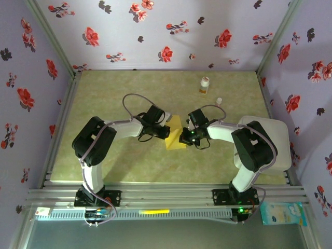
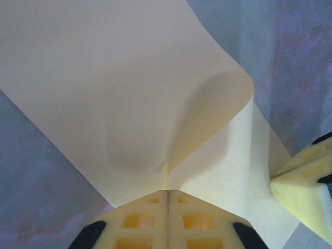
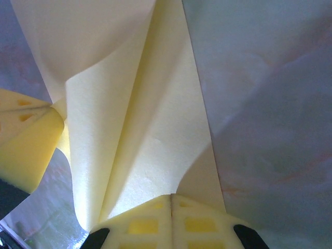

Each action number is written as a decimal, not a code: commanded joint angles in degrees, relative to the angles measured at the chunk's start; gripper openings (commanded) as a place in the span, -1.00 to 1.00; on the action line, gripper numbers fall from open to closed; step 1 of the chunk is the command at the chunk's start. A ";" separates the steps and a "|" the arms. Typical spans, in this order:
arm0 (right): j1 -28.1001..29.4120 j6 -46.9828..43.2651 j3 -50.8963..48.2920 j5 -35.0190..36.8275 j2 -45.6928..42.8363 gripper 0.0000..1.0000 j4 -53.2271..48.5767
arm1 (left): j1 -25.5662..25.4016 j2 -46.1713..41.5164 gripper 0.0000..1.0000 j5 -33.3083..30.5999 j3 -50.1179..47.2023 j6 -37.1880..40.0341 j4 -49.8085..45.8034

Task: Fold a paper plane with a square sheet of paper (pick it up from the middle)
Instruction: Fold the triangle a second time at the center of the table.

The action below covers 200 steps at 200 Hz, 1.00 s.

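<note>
The square sheet of paper [image 1: 175, 136] is mustard yellow and hangs between both grippers over the middle of the table. My left gripper [image 1: 165, 132] is shut on its left part, and my right gripper [image 1: 183, 137] is shut on its right part. In the left wrist view the square sheet of paper [image 2: 114, 93] bulges up from the closed left gripper [image 2: 167, 193] in a curved fold, with the other gripper's fingertips [image 2: 303, 181] at the right edge. In the right wrist view the square sheet of paper [image 3: 145, 129] rises in folds from the closed right gripper [image 3: 171, 197], with the other gripper's fingertips [image 3: 26, 140] at the left.
A small white-and-orange bottle [image 1: 205, 85] stands at the back of the green table [image 1: 104, 98], with a small white cap [image 1: 219, 100] near it. A white board [image 1: 277, 140] lies at the right under the right arm. Flowered walls close in the back and sides.
</note>
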 commanded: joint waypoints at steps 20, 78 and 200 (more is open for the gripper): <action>0.35 -0.87 -0.20 3.21 1.99 -0.95 -4.55 | 0.39 1.61 -1.00 -1.21 1.86 1.36 -1.13; 0.35 -0.96 -0.09 3.26 2.24 -0.95 -4.56 | 0.38 1.92 -1.00 -1.90 2.10 1.33 -1.57; 0.35 -0.83 -0.11 3.34 2.32 -0.93 -4.62 | 0.39 3.15 -1.00 -1.56 2.78 1.63 -2.80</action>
